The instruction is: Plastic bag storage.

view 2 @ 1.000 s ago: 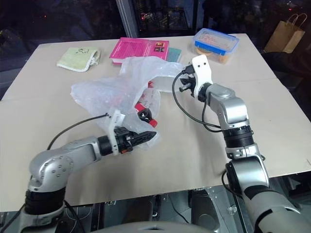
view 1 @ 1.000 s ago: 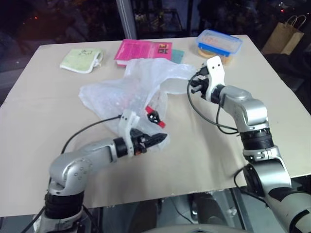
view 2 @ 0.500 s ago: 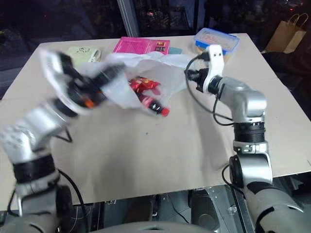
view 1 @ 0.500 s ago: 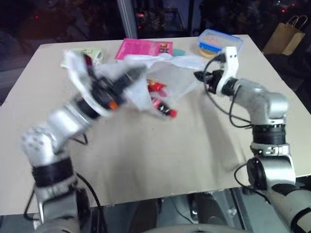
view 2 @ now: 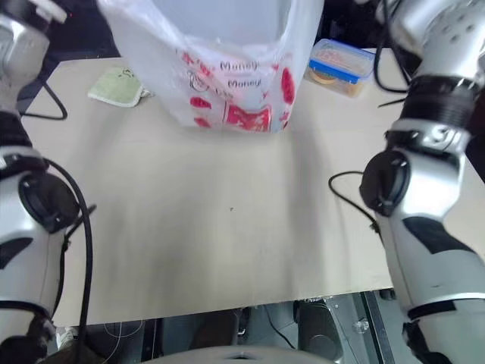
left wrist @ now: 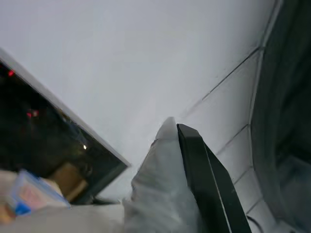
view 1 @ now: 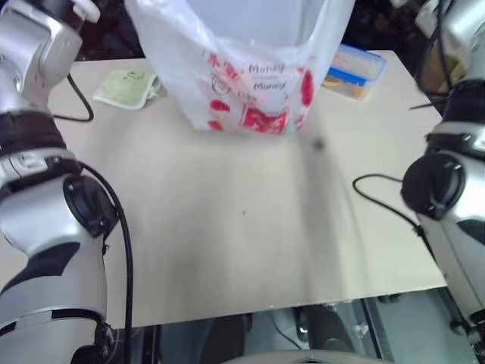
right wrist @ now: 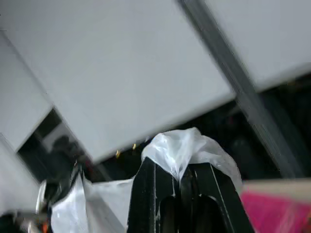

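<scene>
Head views: the large, thin, translucent white plastic bag [view 1: 250, 68] with red print hangs above the beige worktop [view 1: 227, 227]; it looks light, limp and slippery, best taken at its top edges. One printed word reads "Money".

Left wrist view: the left end effector [left wrist: 182, 141] is clenched on film.

Right wrist view: the right end effector [right wrist: 177, 172] pinches bunched film.

A pale beige worktop [view 1: 227, 227] carries a pale green folded cloth [view 1: 125, 88] near its far left corner and a clear food box with a blue lid [view 2: 342, 64] near the far right. Its broad near part lies bare.
</scene>
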### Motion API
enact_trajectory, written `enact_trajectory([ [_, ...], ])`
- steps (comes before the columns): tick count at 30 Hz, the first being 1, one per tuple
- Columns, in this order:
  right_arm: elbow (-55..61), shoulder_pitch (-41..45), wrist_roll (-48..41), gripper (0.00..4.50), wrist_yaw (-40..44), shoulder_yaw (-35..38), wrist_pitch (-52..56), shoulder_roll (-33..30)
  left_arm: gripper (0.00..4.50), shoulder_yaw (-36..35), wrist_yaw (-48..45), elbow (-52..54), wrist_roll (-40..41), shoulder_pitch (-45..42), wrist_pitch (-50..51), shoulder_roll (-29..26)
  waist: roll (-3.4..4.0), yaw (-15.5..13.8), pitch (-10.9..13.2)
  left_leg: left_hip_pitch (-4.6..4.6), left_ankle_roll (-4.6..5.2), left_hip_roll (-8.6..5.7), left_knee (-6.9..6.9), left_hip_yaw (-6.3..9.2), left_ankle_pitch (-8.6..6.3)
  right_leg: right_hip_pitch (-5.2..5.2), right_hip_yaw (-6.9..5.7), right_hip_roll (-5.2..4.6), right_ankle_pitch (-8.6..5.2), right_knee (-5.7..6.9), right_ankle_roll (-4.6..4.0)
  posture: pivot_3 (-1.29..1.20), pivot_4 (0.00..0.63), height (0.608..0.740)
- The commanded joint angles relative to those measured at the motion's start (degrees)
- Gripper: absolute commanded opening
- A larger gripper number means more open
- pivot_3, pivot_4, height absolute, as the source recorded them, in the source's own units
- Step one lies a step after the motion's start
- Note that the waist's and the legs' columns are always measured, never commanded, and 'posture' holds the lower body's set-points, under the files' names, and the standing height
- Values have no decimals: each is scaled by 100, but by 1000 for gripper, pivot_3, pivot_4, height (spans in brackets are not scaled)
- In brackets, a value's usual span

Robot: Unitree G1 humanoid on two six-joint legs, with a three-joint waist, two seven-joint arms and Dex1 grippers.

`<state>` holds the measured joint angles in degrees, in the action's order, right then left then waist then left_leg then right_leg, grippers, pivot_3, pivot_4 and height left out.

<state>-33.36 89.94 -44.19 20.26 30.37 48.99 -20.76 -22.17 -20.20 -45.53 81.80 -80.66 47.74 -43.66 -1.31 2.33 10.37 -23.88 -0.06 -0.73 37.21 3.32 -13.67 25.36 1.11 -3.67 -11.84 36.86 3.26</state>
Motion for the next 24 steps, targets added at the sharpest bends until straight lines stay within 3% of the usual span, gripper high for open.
enact_trajectory([
  [1,-118,514,102,0,117,27,-370,-605,15,75,-760,-630,-908,-615,-228,-110,0,4,0,-9,0,-2,-10,1,0,9,-1,-1,0,-8,1,0,150,740],
  [6,442,93,82,0,93,-116,-29,-967,15,415,-1594,-701,-1849,-474,-3,154,4,37,2,-22,0,-1,-31,-14,0,35,9,-6,-2,-12,2,0,150,740],
  [13,3082,-1579,-717,0,-657,-60,1233,-844,15,230,-1831,159,-2243,464,715,485,14,124,9,-32,1,5,-13,-16,0,43,14,-6,-2,6,2,0,150,740],
  [19,5809,-4359,-1737,0,-1539,-167,2248,-416,15,-22,-1017,2899,-1850,2684,1480,1041,19,141,2,-34,2,29,2,7,-1,46,22,-11,-1,22,2,0,150,740],
  [24,6859,-6555,-1473,0,-1409,-689,2284,-776,15,368,-831,4583,-2157,4379,1515,1168,17,58,3,-13,16,-2,25,-11,-7,44,42,-25,0,58,5,0,150,740],
])
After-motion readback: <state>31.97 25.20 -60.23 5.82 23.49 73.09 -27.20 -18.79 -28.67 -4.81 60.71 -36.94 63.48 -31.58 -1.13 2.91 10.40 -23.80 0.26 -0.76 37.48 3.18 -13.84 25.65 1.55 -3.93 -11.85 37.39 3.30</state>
